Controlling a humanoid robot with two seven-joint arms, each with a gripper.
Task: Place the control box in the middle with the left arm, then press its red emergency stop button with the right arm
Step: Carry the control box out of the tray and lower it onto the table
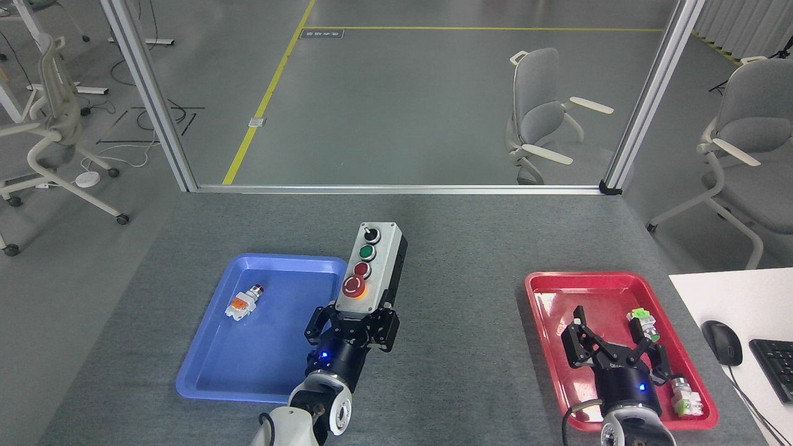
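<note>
L gripper (pixel 352 322) clamped on near end of control box (pixel 372 266), held over blue tray (pixel 204 378) right rim — bare mat (pixel 458 279) open btwn trays. Blue tray: orange-white part (pixel 243 303). R gripper (pixel 616 347) claws apart over red tray (pixel 545 291).

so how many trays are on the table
2: a blue tray on the left holding one small part, and a red tray on the right beneath the right pincer.

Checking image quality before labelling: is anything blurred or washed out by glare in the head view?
Head view: sharp throughout, soft even lighting; control box and left tool show no motion blur; slight sheen on the blue tray and red tray, nothing washed out.
</note>
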